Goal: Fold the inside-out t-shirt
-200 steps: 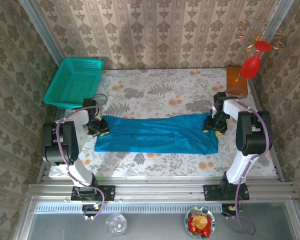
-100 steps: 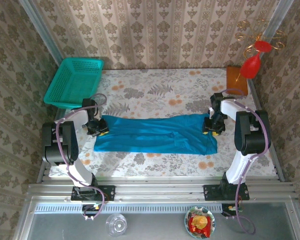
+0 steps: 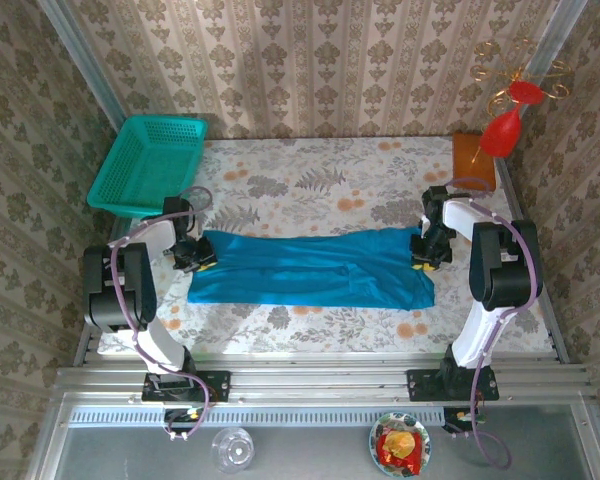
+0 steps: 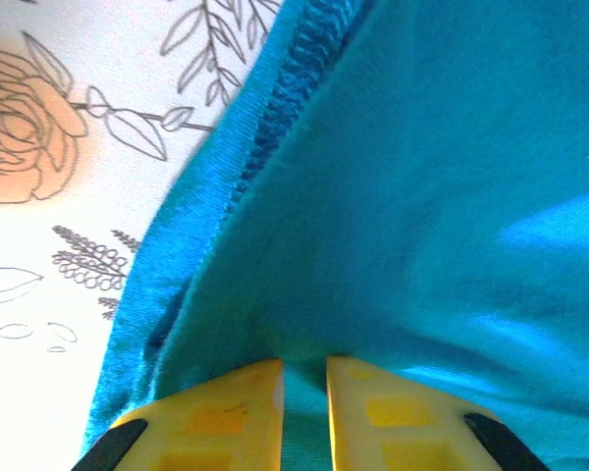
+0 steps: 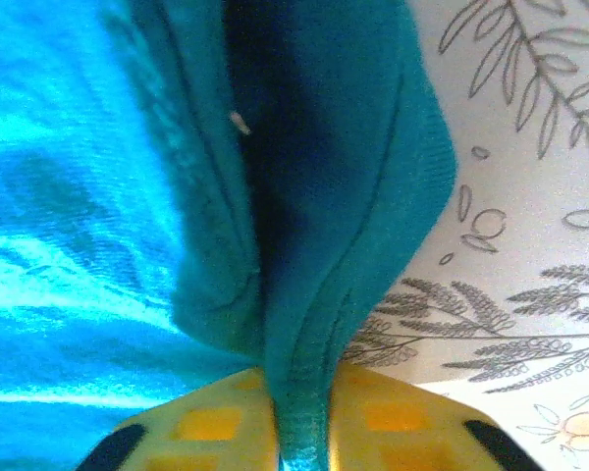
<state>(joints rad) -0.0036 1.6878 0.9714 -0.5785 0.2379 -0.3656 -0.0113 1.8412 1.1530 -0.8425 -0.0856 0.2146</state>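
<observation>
— Floral table (image 3: 310, 175), with the blue t-shirt (image 3: 310, 268) stretched flat across its middle.
— Who's holding it?
— Neither yet. The left gripper (image 3: 201, 262) is over its left end, the right gripper (image 3: 424, 256) at its right edge, jaws not yet closed on cloth.

At the bottom centre you see the right gripper (image 5: 299, 432). Its two yellow fingers (image 5: 211, 424) stand a little apart, on either side of a doubled edge of the inside-out t-shirt (image 5: 98, 196). From there the blue cloth rises to the top of the frame as a fold with a dark crease down its middle and a stitched hem (image 5: 378, 245) along its right side. Note the white tablecloth (image 5: 530, 216) at the right, printed with grey leaf sprigs.
</observation>
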